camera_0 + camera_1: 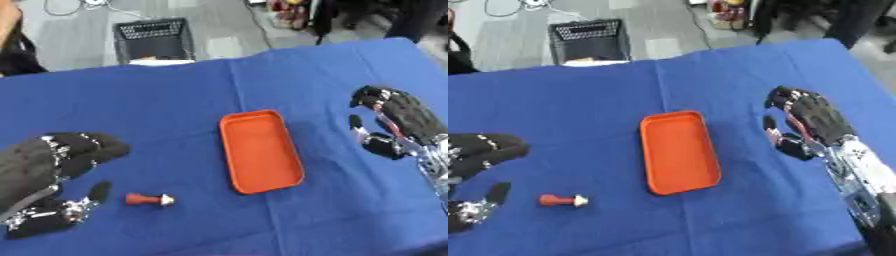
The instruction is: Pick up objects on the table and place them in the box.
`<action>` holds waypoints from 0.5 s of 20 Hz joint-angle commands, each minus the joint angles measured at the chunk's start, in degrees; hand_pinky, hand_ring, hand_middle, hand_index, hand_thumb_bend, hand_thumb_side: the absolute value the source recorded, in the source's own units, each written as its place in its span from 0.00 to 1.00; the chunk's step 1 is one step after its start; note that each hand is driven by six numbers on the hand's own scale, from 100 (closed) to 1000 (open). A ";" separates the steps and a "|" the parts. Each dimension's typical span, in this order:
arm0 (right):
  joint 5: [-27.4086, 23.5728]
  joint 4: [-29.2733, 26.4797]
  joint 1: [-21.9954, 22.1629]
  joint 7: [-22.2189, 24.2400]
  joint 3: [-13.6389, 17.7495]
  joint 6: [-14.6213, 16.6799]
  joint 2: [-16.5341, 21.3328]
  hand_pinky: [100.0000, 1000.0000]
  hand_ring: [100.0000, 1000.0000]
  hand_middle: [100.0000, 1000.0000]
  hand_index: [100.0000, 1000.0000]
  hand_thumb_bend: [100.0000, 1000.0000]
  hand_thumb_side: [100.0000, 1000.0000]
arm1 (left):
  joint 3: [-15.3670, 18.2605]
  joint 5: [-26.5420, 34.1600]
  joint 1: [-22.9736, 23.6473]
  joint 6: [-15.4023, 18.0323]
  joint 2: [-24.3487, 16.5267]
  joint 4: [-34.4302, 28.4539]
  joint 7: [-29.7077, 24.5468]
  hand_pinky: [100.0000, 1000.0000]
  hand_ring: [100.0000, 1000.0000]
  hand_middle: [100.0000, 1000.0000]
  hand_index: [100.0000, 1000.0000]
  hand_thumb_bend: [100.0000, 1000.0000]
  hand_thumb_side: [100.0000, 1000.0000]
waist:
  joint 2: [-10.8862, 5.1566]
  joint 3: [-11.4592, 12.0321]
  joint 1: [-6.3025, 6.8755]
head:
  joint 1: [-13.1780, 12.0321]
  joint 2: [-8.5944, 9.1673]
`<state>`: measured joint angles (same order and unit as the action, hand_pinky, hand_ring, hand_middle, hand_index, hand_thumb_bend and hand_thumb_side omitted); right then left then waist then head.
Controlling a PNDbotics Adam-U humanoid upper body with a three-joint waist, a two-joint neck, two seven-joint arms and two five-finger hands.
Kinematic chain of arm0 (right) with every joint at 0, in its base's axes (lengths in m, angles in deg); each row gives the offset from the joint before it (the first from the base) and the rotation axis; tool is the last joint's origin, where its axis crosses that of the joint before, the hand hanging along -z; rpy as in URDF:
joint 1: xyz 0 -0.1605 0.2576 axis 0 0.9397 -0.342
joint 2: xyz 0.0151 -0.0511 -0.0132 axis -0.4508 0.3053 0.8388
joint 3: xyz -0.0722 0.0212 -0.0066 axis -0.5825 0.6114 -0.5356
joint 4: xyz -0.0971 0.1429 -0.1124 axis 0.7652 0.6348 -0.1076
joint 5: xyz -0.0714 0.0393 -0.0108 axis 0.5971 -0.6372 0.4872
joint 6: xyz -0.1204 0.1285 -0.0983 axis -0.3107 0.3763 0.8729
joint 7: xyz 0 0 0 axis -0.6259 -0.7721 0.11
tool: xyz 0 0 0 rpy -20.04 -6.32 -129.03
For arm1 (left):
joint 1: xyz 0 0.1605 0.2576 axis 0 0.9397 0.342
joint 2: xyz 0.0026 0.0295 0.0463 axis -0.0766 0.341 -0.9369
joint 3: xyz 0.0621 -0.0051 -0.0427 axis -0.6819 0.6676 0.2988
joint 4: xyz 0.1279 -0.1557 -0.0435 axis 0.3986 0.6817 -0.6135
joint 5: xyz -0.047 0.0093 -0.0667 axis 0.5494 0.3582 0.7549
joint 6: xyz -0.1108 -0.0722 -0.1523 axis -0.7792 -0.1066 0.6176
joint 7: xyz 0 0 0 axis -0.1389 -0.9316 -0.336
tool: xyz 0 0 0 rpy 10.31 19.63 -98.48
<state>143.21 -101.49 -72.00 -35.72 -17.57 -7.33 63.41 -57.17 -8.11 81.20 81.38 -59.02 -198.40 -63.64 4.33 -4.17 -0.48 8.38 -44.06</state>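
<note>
- While both hands sit over the blue table, neither has hold of anything.
- Orange box: shallow, rounded corners, lying flat near the middle of the table, long side running away from the robot and slightly askew. Nothing shows inside it.
- Small object: red body with a pale, whitish end, lying on its side on the cloth, left of the box's near end and well apart from it. Pale end points toward the box. Cannot make out what it is.
- Left hand: low at the left edge, fingers partly curled but spread, thumb sticking out toward the small object. Thumb tip is near the red end, a gap of cloth between; no contact.
- Right hand: at the right side, level with the box and apart from it, fingers relaxed and a little bent, pointing away from the robot, closed on nothing. Silver forearm runs off toward the lower right corner.
- Black crate: on the grey floor past the far table edge, with something pale at its near side.
</note>
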 commanded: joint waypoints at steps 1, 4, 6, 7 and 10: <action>-0.03 -0.46 -0.77 0.19 0.37 0.08 1.31 0.67 0.75 0.71 0.68 0.00 0.08 | -0.38 -1.34 -0.46 0.24 -1.31 -1.03 0.54 0.53 0.80 0.78 1.00 0.00 0.20 | -0.39 -0.04 -0.11 | -0.19 -0.06; -0.06 -0.44 -0.84 0.25 0.29 0.14 1.26 0.67 0.75 0.71 0.68 0.00 0.08 | -0.75 -2.13 -0.36 0.28 -0.97 -1.03 -0.05 0.55 0.80 0.78 1.00 0.00 0.20 | -0.38 -0.05 -0.15 | -0.50 -0.06; -0.07 -0.45 -0.91 0.28 0.24 0.20 1.22 0.67 0.75 0.71 0.68 0.00 0.08 | -0.92 -2.31 -0.39 0.28 -0.79 -1.03 -0.46 0.55 0.80 0.78 1.00 0.00 0.20 | -0.39 -0.06 -0.18 | -0.51 -0.06; -0.08 -0.45 -0.94 0.28 0.25 0.19 1.20 0.67 0.75 0.71 0.68 0.00 0.08 | -0.98 -2.32 -0.43 0.26 -0.73 -1.03 -0.64 0.55 0.80 0.78 1.00 0.00 0.20 | -0.39 -0.06 -0.20 | -0.52 -0.06; -0.11 -0.45 -1.00 0.29 0.23 0.20 1.15 0.67 0.75 0.71 0.68 0.00 0.08 | -1.15 -2.20 -0.54 0.11 -0.59 -1.03 -1.33 0.56 0.80 0.79 1.00 0.00 0.20 | -0.40 -0.10 -0.25 | -1.01 -0.06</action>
<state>143.21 -101.49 -72.12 -35.53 -17.60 -7.14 63.41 -58.41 -10.28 81.22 81.48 -59.00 -198.40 -64.65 4.34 -4.21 -0.65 7.80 -44.06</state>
